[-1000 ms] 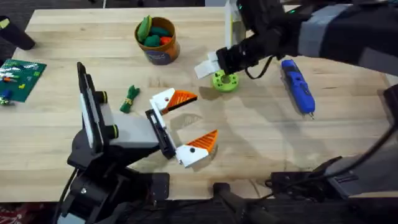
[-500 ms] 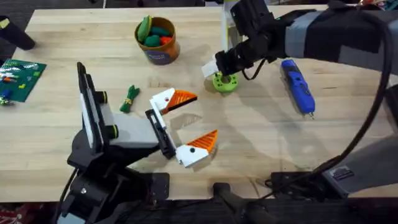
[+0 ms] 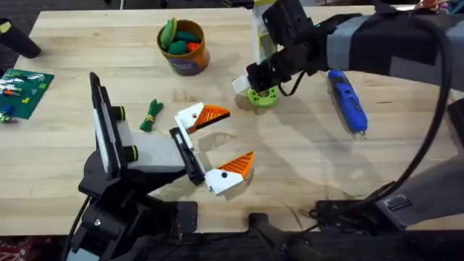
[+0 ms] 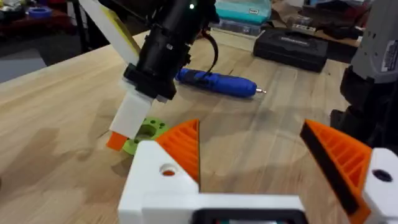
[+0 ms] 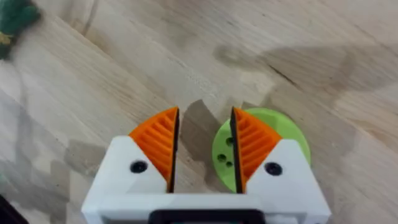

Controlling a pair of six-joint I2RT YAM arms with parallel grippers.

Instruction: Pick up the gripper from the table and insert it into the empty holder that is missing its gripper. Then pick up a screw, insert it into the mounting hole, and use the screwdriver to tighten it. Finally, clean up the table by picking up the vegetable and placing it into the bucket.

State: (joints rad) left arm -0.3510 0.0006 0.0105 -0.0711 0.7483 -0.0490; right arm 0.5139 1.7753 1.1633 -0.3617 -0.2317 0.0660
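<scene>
My left gripper (image 3: 239, 135) is held open and wide above the table, its two white holders each carrying an orange ribbed gripper pad (image 4: 186, 149). A small round mounting hole (image 4: 166, 170) shows in the farther white holder. My right gripper (image 3: 243, 85) hangs over a green disc (image 3: 264, 96) with a narrow open gap, one finger (image 5: 249, 146) over the disc and nothing I can see between the fingers. I cannot make out a screw. The blue screwdriver (image 3: 348, 101) lies to the right. The dark-green vegetable (image 3: 151, 114) lies left of my left gripper. The bucket (image 3: 185, 61) stands at the back.
The bucket holds a heap of green and orange toy vegetables (image 3: 180, 38). A green circuit board (image 3: 23, 90) lies at the far left edge. Bare wood stretches along the right front of the table (image 3: 326, 167).
The right arm has swung further in over the green disc, and its gripper has sunk slightly towards the disc's left edge. The left arm has not moved.
</scene>
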